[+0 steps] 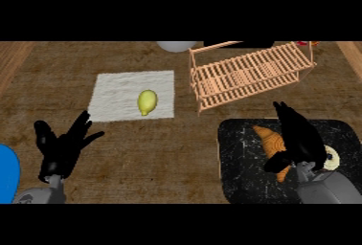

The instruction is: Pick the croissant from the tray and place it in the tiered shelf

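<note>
An orange-brown croissant point(269, 139) lies on the black tray point(240, 167) at the lower right. My right hand point(298, 139) is over the croissant's right side, fingers stretched out toward the far edge and thumb low on the left; it hides part of the pastry and is open. The wooden slatted tiered shelf point(247, 74) stands beyond the tray, at the upper right. At the lower left my left hand point(62, 146) rests open above the counter, fingers spread and pointing up.
A white cloth point(117, 91) with a yellow fruit point(146, 102) lies left of the shelf. A pale round item point(331, 158) sits on the tray behind my right hand. A blue object point(7, 174) shows at the left edge, a grey bowl point(176, 45) at the top.
</note>
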`<state>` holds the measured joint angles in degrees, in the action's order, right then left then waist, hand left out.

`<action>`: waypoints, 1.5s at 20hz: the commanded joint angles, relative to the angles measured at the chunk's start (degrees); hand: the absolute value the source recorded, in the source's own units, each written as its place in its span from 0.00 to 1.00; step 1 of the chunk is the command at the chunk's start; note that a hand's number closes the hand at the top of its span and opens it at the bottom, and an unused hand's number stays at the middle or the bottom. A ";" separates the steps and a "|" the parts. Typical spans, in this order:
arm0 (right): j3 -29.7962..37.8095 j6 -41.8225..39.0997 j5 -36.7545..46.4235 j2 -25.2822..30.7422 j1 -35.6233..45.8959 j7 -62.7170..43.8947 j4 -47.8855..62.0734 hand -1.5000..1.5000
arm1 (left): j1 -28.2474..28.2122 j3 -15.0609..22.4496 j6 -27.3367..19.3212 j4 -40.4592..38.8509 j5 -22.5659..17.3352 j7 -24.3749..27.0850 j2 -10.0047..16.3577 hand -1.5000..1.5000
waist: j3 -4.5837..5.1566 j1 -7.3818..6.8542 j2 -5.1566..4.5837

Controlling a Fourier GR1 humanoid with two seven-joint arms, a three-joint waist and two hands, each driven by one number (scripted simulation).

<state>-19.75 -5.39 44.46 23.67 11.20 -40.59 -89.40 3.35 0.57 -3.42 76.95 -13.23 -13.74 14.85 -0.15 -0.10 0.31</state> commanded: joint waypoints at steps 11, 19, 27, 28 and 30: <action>-3.38 -7.02 1.63 -2.66 -0.91 10.04 5.37 1.00 | -2.16 -1.21 0.37 0.08 1.55 -1.03 -0.76 0.50 | 0.14 0.02 -0.29; -4.45 -4.33 5.05 -1.39 -5.12 14.62 -6.84 1.00 | -1.67 -1.80 0.81 0.70 2.08 -2.83 -0.31 0.50 | 0.15 0.41 -0.16; -8.73 -11.98 -9.33 -9.83 -4.06 23.99 -13.81 1.00 | -2.78 -1.72 1.63 0.02 1.98 -0.44 -1.01 0.50 | 0.16 0.35 -0.22; -8.12 -15.45 -10.09 -10.23 -0.20 21.05 -18.26 1.00 | -1.12 -1.01 0.33 0.58 2.47 -2.54 -1.73 0.50 | 0.18 0.41 -0.15; -7.06 -14.13 -10.87 -8.33 -5.10 20.60 -27.71 1.00 | -0.48 -3.40 1.85 -2.93 1.43 -0.43 -0.42 0.50 | 0.21 1.46 -0.08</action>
<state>-27.86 -18.31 37.01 15.43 8.41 -19.78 -106.22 2.33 -1.26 -2.30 78.45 -11.60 -15.19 13.75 -0.13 0.41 0.42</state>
